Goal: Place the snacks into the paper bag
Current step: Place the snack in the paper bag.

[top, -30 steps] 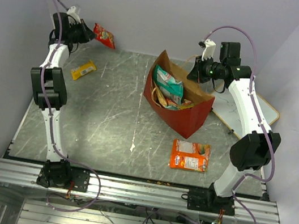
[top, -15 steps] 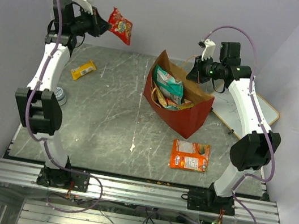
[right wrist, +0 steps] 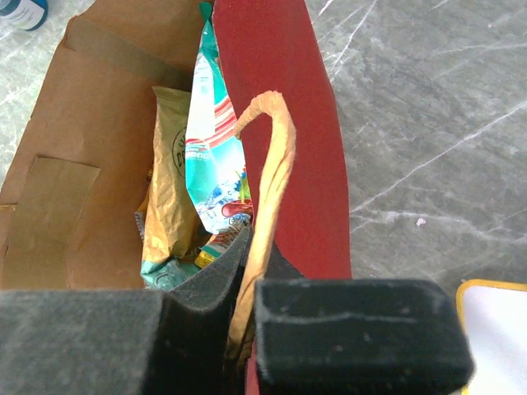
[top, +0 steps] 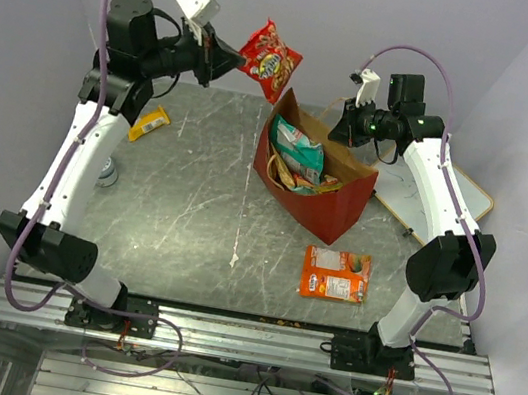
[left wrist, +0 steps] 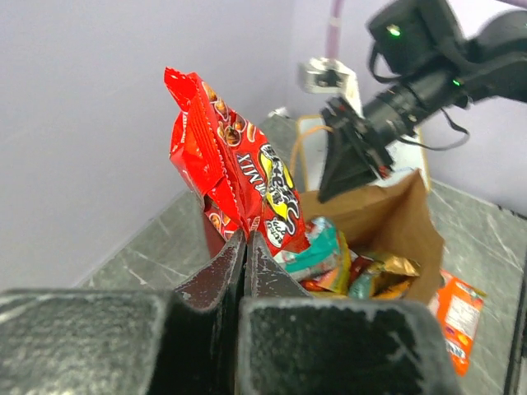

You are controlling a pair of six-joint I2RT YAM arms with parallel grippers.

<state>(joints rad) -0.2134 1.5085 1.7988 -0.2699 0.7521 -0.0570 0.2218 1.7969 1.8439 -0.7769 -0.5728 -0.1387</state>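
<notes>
Snacks counted: one red packet aloft, two on the table, more in the paper bag.

Left gripper is pinched tight on the bottom seam of the one crinkly red packet, in the air at 11 o'clock from the single paper bag. Right gripper is clamped on a twisted tan handle at the bag's 1 o'clock edge. The bag, red outside and brown kraft inside, stands open on the marbled grey table. Inside show one glossy teal packet and one gold packet (others beneath are too jumbled to count). One flat rectangular orange pack lies at 5 o'clock from the bag; one small yellow packet lies at 9 o'clock, well apart.
</notes>
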